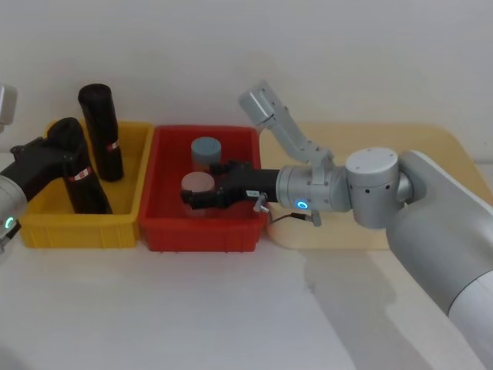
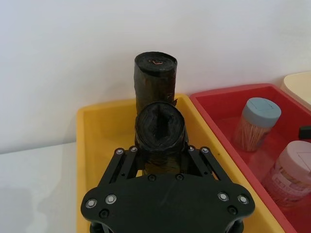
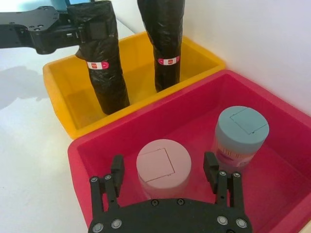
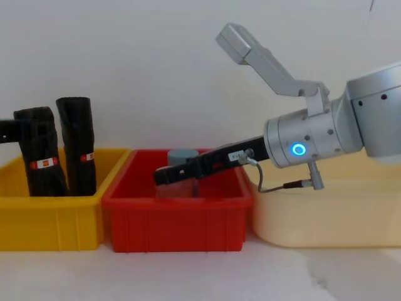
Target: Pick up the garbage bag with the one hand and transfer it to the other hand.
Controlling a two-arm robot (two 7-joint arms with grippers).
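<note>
- Left tool (image 2: pixel 160 151) clenched on garbage bag (image 3: pixel 109 87) near its top
- Looks light, stiff, slick-skinned; free lower half suits the second hold
- Right tool (image 3: pixel 163 160) splayed over red bin (image 3: pixel 150 114)

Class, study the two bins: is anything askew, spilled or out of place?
Nothing is spilled. In the yellow bin, the garbage bag gripped by the left pincer leans, while the second roll stands straighter. The right pincer hangs open over the pink-lidded jar in the red bin.
</note>
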